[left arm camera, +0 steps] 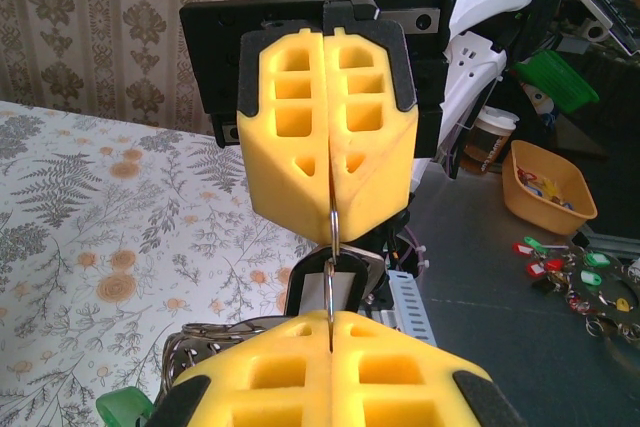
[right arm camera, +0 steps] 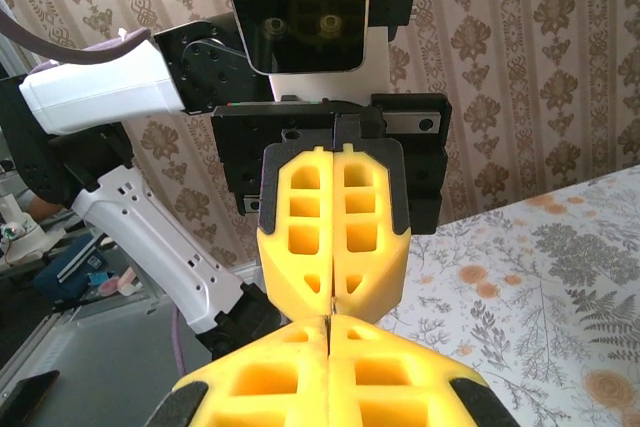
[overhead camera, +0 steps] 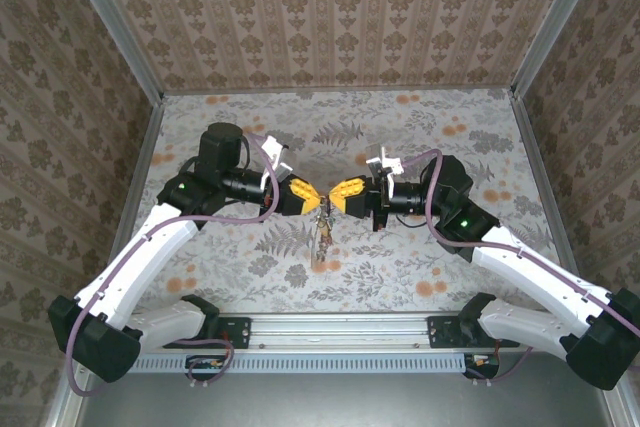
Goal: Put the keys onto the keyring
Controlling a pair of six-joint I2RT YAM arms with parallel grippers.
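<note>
The keyring hangs in mid-air over the middle of the worktop, pinched between the two hands. From the left wrist it shows as a thin, bright wire running straight from one closed seam to the other. Under it the keys dangle in a small metallic cluster, too small to tell apart from above.

The left hand and right hand meet tip to tip, both clamped shut on the keyring. Their fingers are blocky yellow plastic with square cut-outs, backed by black mounts.

The worktop wears a pale cloth printed with grey ferns and orange flowers, bare all round the hands. Walls papered in brown damask stripes close in three sides. A ribbed aluminium rail runs along the near edge between the arm bases. Off to the side, on a dark surface, stands an orange tub beside some tagged keys.
</note>
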